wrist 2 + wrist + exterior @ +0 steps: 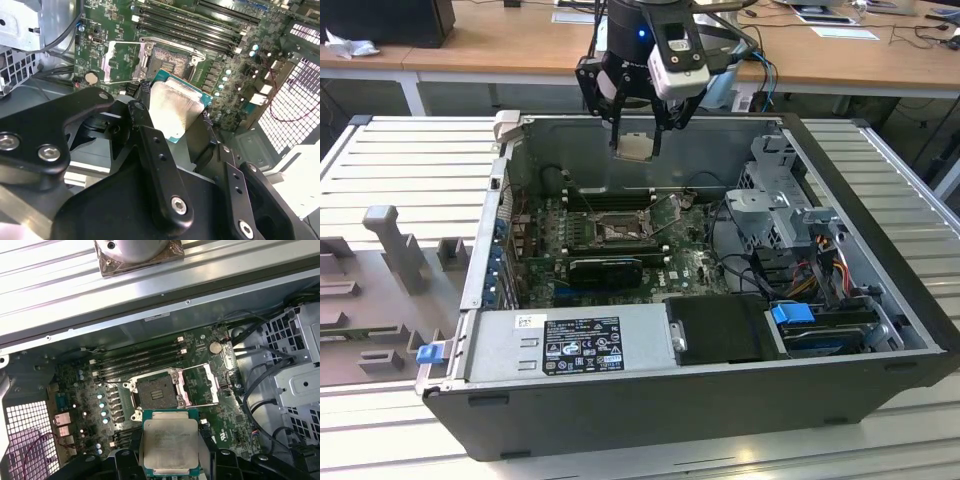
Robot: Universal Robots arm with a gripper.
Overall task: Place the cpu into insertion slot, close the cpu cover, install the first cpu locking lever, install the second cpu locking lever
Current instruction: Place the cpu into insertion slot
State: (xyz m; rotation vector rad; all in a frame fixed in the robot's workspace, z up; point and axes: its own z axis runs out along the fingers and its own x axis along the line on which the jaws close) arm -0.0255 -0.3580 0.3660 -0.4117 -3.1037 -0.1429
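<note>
My gripper (637, 137) is clenched on the cpu (635, 148), pinching two opposite edges, hanging well above the board inside the open computer case (650, 400), clear of its walls; below, the insertion slot (156, 392) lies bare, the cpu cover (200, 385) swung open beside it; memory slots (135, 357) flank an adjacent side; cables (740, 265) and a drive cage (775, 200) crowd the exterior view's right.

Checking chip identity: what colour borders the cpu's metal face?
Green edging on the cpu, best in the first wrist view.
</note>
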